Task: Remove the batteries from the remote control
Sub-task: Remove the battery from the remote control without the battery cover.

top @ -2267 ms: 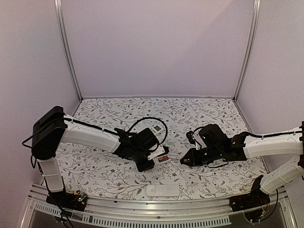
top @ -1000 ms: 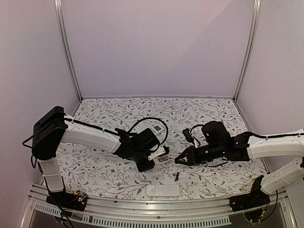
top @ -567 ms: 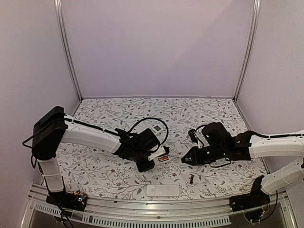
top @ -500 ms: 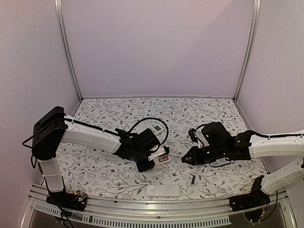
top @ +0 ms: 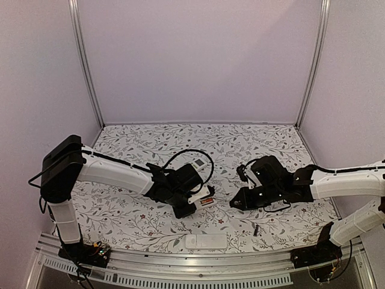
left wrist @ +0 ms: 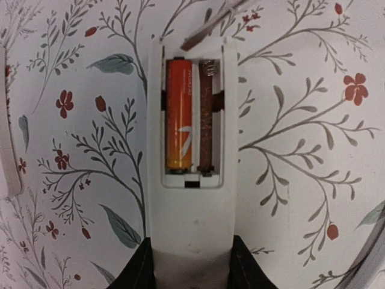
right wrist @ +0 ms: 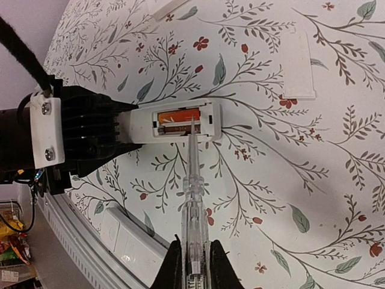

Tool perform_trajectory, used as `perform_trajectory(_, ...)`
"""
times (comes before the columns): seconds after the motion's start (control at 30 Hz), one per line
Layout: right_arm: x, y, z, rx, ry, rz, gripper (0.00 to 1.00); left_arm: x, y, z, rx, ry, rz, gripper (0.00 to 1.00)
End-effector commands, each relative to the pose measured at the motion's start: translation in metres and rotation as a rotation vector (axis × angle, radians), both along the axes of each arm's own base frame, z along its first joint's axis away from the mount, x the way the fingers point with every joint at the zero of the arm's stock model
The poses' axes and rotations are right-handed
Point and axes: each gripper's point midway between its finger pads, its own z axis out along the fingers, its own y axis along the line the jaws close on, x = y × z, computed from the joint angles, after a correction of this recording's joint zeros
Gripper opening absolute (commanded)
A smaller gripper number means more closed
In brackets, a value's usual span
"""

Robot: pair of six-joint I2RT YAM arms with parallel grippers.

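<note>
White plastic, the remote control lies with its back up on the floral tabletop, left of the middle and toward the near side, its battery compartment uncovered; the left gripper has its black jaws clamped on the remote's two long sides, at the end away from the compartment. Inside, an orange battery fills the left slot as the left wrist camera sees it; the slot beside it holds only brown contacts and a spring at one end.

The right gripper reaches in from the right with its jaws closed on a clear stick, which points at the remote; the stick's thin tip reaches the compartment at the end of the orange battery, though whether it touches the remote I cannot tell.

A dark battery lies loose on the tabletop, close to the near edge, to the right of the remote and well apart from it; in the overhead view it sits nearer than the right gripper. A white flat piece lies on the far side of the remote, apart from it; a white bar lies along the near edge of the tabletop, near the remote but not touching it.
</note>
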Motion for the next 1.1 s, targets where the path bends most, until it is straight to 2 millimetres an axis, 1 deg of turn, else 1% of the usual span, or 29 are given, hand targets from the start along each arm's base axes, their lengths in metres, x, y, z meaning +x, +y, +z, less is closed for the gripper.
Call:
perform_trajectory(0.0,0.005,0.003,0.004,-0.009,-0.017,-0.002,0.00,-0.017,0.010,-0.036,0.094,0.053,-0.039,0.17)
perform_trajectory(0.33,0.006,0.002,-0.003,-0.036,-0.011,0.002,0.00,-0.018,0.011,-0.038,0.100,0.054,-0.039,0.17)
perform_trajectory(0.7,0.008,0.003,-0.007,-0.055,-0.014,0.005,0.00,-0.018,0.012,-0.039,0.103,0.053,-0.040,0.17)
perform_trajectory(0.93,0.009,0.000,-0.010,-0.074,-0.012,-0.007,0.00,-0.018,0.012,-0.039,0.104,0.051,-0.041,0.17)
perform_trajectory(1.07,0.013,-0.002,-0.002,-0.065,-0.037,-0.028,0.00,-0.019,0.012,-0.039,0.106,0.050,-0.042,0.17)
